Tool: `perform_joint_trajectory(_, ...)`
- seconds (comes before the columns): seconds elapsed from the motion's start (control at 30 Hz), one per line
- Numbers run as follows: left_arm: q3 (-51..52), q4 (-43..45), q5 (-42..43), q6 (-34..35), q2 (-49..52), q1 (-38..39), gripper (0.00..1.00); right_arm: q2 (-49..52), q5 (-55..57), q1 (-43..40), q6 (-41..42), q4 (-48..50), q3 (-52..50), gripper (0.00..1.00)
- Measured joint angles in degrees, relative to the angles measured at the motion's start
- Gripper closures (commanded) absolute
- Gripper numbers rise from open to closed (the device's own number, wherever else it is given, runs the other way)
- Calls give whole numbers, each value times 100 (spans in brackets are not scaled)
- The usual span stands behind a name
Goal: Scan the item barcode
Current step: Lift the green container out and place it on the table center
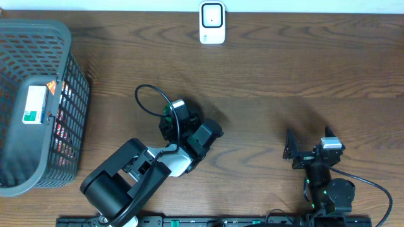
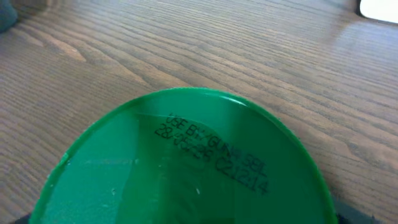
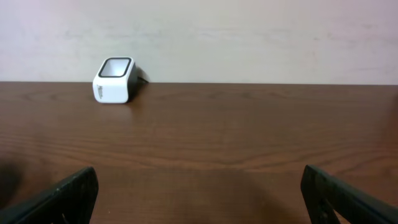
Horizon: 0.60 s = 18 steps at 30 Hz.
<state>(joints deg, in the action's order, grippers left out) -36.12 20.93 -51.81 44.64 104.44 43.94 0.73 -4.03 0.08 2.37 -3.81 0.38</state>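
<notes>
The item shows clearly only in the left wrist view, as a round green lid (image 2: 180, 168) with a dark printed date. It fills the lower part of that view, close under the camera and over the wood table (image 2: 186, 50). From overhead my left gripper (image 1: 208, 133) covers most of it at the table's middle. Its fingers stay out of sight, so the grip cannot be judged. The white barcode scanner (image 1: 212, 22) stands at the far edge; the scanner (image 3: 114, 79) faces my right gripper (image 3: 199, 199), which is open, empty and low over the table at the front right (image 1: 302, 151).
A dark mesh basket (image 1: 76, 75) stands at the left edge, with a white and green box (image 1: 36, 104) and other packets inside. A black cable (image 1: 148, 94) loops behind the left wrist. A pale wall runs behind the scanner.
</notes>
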Motion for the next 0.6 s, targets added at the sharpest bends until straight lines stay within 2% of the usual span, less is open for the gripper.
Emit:
perform_joint_trajectory(0.03,0,31,-2,-127,-33,7,7,0,0,0,0,0,0,1)
perform_joint_trajectory(0.17,17,138,0,-986,-570,92,7,0,0,0,0,2,0,1)
perform_joint_trajectory(0.3,7,24,42,-2155,-1937,437,6,-2,0,0,0,-2,0,1)
perform_joint_trajectory(0.47,-175,-1266,457,-2931,-4155,879,6,0,0,0,0,2,0,1)
perform_joint_trajectory(0.53,-330,-1816,568,-3071,-4900,815,6,0,0,0,0,0,2,1)
perform_joint_trajectory(0.6,-695,-2745,684,-3167,-5643,546,6,0,0,0,0,2,2,1)
